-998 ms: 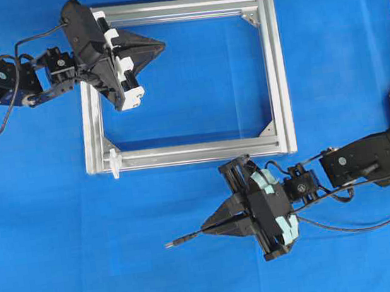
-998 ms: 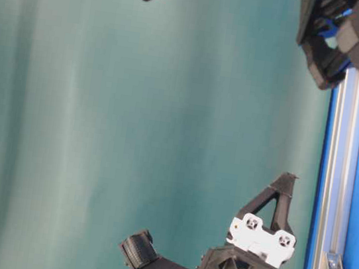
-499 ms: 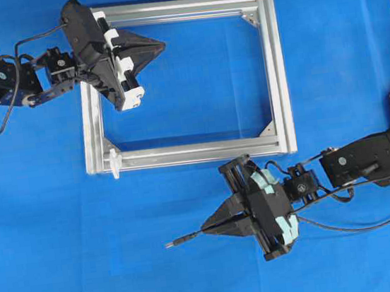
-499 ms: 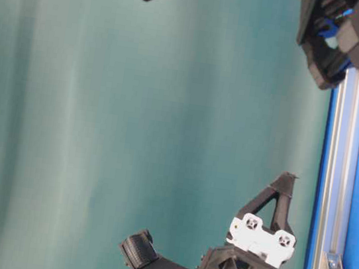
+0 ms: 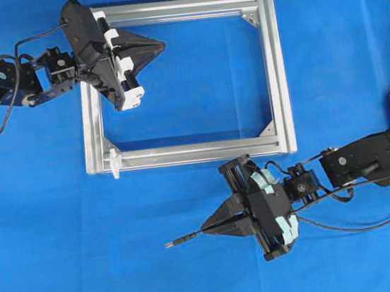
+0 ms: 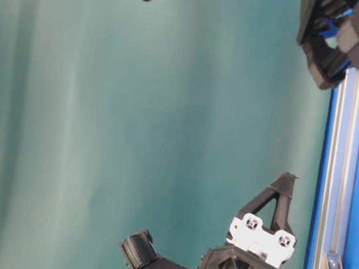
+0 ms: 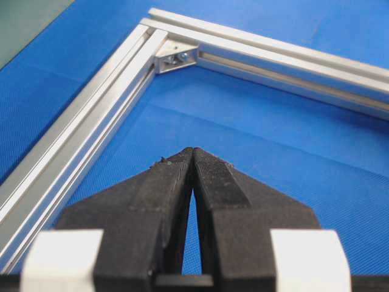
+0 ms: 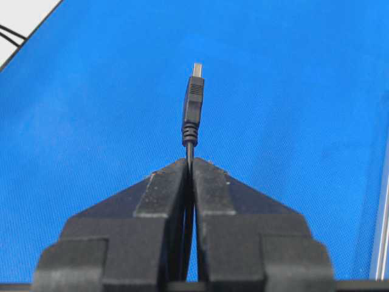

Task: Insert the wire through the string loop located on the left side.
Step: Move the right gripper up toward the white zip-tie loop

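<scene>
Our right gripper (image 5: 208, 227) is pinched tight on the wire (image 5: 185, 239), with the little plug tip poking out just past its fingertips. The rest of the wire trails back behind it, under the arm. Our left gripper (image 5: 160, 48) has its jaws pressed together with nothing between them. It hangs over the top left part of the silver frame (image 5: 277, 72).

The string loop (image 5: 114, 162) is up and to the left of the plug tip, well apart from it. It sticks out near the bottom left corner of the frame.

We think the step now is to bring the plug to the loop. To do it well, we should keep the tip pointing straight at the loop's hole and go slowly. The loop is tiny and soft, so a bump could push it flat. The short bit of wire past the jaws helps, because it will not bend much.

Under the gripper lies a blue mat (image 5: 67, 261). Far behind it, in the table-level view, we see a plain green wall (image 6: 100, 130).
</scene>
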`<state>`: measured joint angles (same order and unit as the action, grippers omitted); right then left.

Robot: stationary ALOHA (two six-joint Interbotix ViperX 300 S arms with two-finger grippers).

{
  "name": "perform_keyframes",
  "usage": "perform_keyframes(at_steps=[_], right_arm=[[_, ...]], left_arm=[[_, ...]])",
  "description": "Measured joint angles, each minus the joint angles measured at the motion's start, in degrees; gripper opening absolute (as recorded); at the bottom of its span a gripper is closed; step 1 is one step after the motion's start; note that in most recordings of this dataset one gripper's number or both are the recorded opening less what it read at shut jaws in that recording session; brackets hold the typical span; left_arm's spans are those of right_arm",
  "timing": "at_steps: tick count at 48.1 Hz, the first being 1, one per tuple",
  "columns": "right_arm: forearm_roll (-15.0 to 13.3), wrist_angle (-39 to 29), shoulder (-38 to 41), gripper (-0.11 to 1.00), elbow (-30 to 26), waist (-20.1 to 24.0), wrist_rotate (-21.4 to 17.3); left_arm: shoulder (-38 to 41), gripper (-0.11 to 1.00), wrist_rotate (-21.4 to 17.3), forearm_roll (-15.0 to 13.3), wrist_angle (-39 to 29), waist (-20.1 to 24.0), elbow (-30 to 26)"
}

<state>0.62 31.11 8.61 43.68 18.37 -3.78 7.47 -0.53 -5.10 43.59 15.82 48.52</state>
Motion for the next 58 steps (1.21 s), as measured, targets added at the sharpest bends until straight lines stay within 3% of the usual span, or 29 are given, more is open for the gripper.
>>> perform_keyframes(at_steps=[17,41,58], right_arm=[[0.0,0.1,0.0,-0.01,0.1,-1.5,0.1],[0.0,1.0,0.0,0.00,2.4,-12.8,0.0],[0.0,3.4,0.0,0.00,3.3,-13.8,0.1]], left_arm=[[0.0,0.00,0.0,0.0,0.0,0.0,0.0],[0.0,0.00,0.0,0.0,0.0,0.0,0.0],[0.0,0.00,0.0,0.0,0.0,0.0,0.0]])
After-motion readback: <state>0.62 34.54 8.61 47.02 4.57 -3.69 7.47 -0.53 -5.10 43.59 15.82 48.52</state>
